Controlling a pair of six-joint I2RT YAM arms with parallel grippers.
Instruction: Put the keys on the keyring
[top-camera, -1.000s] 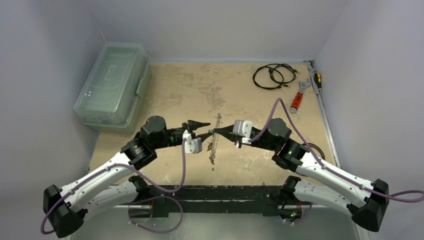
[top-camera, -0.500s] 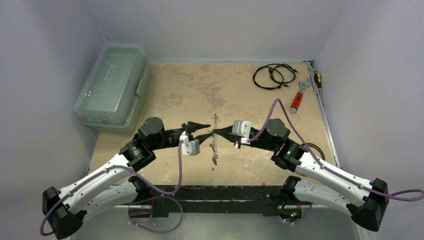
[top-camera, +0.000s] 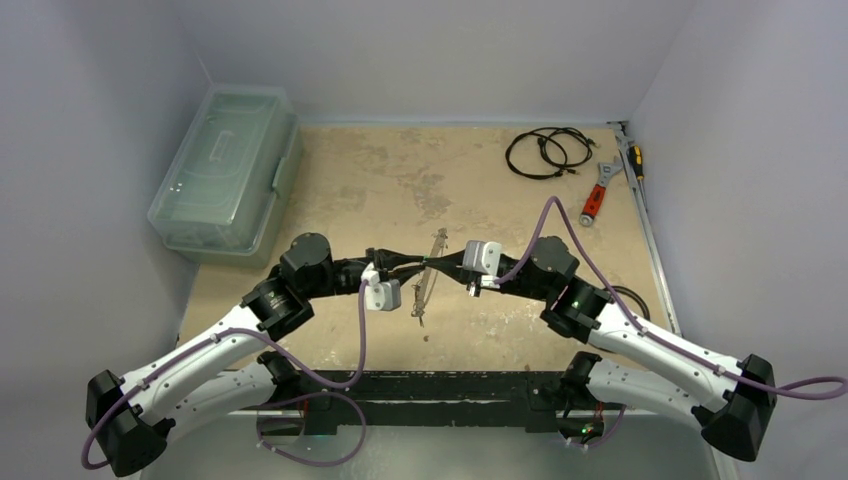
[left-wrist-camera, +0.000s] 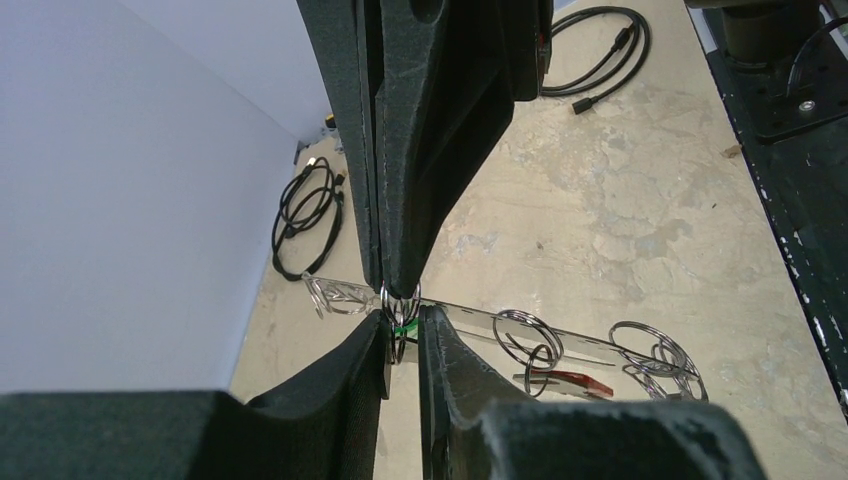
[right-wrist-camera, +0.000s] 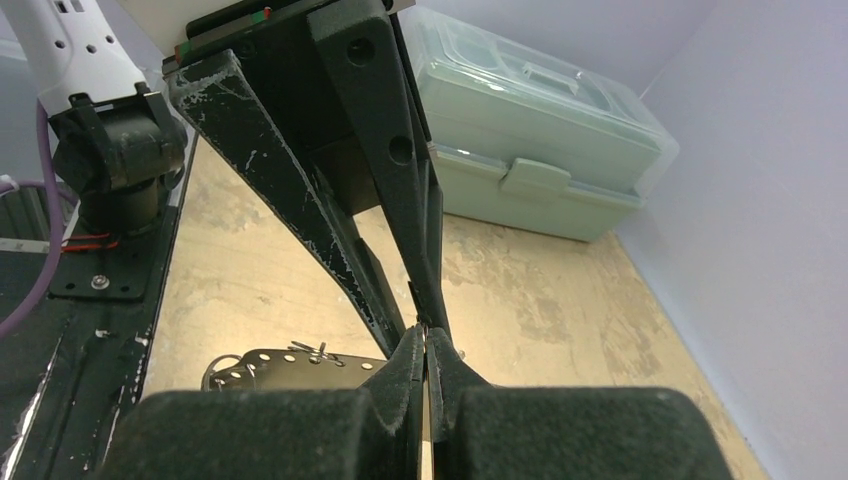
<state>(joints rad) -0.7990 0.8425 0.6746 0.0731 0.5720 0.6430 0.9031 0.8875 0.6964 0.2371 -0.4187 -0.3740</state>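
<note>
Left arm (top-camera: 200, 350) and right arm (top-camera: 660, 345) reach in from the near edge, and their tips meet nose to nose over the middle of the counter (top-camera: 400, 180).

Right jaws are pressed flat together, clamped on the rim of the keyring (left-wrist-camera: 575, 342). The keyring is up off the counter, on edge and tilted, and it runs across the spot where the two sets of jaws meet.

Left jaws are squeezed to a thin slit, still closing around a small split ring (left-wrist-camera: 400, 305) on the same rim. Their tips sit right against the right jaws' tips. A bit of green tag (left-wrist-camera: 403, 326) shows in the slit. Can't tell if a key blade is in there too.

The rest of the keyring runs away to both sides of the pinch point. There is a second split ring (left-wrist-camera: 525, 338) partway along and a ring cluster (left-wrist-camera: 655, 352) at the far end. The red key (left-wrist-camera: 572, 378) is just beside the strip, between those two.

Well beyond the jaws to the left is a clear plastic box (top-camera: 228, 170), lid on, against the wall. Well beyond them to the right is a black cable coil (top-camera: 545, 150). Next to it, by the right wall, are a red-handled wrench (top-camera: 597, 195) and a screwdriver (top-camera: 634, 160).
</note>
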